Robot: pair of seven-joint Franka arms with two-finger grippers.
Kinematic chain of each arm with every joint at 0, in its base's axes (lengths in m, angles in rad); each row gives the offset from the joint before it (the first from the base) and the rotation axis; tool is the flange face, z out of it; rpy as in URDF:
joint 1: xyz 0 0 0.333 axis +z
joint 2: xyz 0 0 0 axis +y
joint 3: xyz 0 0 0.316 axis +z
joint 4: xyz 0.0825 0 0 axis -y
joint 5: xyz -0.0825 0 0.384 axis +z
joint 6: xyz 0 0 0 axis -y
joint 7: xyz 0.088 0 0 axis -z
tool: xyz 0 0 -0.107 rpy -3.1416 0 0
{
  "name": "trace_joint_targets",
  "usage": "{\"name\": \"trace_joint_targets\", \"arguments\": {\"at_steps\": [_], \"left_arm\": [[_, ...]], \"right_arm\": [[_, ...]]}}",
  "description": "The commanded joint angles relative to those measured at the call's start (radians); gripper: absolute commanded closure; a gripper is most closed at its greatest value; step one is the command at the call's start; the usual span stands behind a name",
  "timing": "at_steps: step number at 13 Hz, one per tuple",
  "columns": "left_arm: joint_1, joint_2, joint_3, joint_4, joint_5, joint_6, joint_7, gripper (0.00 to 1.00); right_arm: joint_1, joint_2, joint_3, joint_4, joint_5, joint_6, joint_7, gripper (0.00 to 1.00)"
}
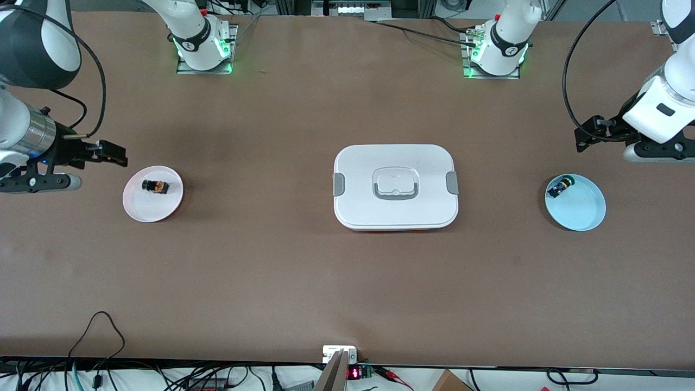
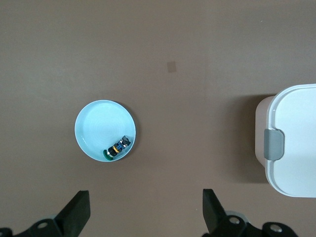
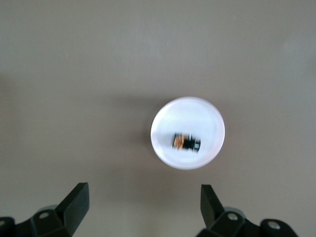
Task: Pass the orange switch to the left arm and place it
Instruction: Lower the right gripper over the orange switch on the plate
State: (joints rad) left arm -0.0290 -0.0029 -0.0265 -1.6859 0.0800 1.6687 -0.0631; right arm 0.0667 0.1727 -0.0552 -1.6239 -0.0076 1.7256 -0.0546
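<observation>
The orange switch (image 1: 156,186) lies on its side on a pale pink plate (image 1: 138,209) toward the right arm's end of the table. It also shows in the right wrist view (image 3: 186,142). My right gripper (image 1: 113,153) is open and empty, up in the air beside the pink plate, its fingers (image 3: 75,202) wide apart. The white box (image 1: 396,186) stands closed at the middle of the table, and its end shows in the left wrist view (image 2: 291,143). My left gripper (image 1: 585,136) is open and empty, up in the air beside a light blue plate (image 1: 583,212).
The light blue plate (image 2: 96,128) holds a small black switch with a green-blue cap (image 1: 560,187), also in the left wrist view (image 2: 116,148). The two arm bases (image 1: 203,46) stand along the table edge farthest from the front camera. Cables hang at the nearest edge.
</observation>
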Motion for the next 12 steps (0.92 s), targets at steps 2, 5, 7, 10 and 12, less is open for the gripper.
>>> {"name": "trace_joint_targets", "arguments": {"at_steps": [2, 5, 7, 10, 12], "left_arm": [[-0.002, 0.008, 0.003, 0.012, -0.008, 0.002, 0.020, 0.00], [-0.002, 0.008, 0.003, 0.012, -0.008, 0.002, 0.020, 0.00], [0.000, 0.008, 0.003, 0.012, -0.008, 0.002, 0.020, 0.00], [0.000, 0.008, 0.003, 0.012, -0.008, 0.002, 0.020, 0.00], [0.000, 0.008, 0.003, 0.012, -0.008, 0.002, 0.020, 0.00]], "right_arm": [[-0.001, 0.048, 0.001, 0.021, -0.015, 0.058, -0.005, 0.00], [0.004, 0.076, 0.003, 0.021, -0.025, 0.068, -0.005, 0.00], [-0.014, 0.126, 0.002, 0.018, -0.017, 0.080, -0.013, 0.00], [-0.062, 0.133, 0.003, -0.071, -0.017, 0.185, -0.062, 0.00], [-0.068, 0.131, 0.002, -0.146, -0.018, 0.271, -0.067, 0.00]]}}
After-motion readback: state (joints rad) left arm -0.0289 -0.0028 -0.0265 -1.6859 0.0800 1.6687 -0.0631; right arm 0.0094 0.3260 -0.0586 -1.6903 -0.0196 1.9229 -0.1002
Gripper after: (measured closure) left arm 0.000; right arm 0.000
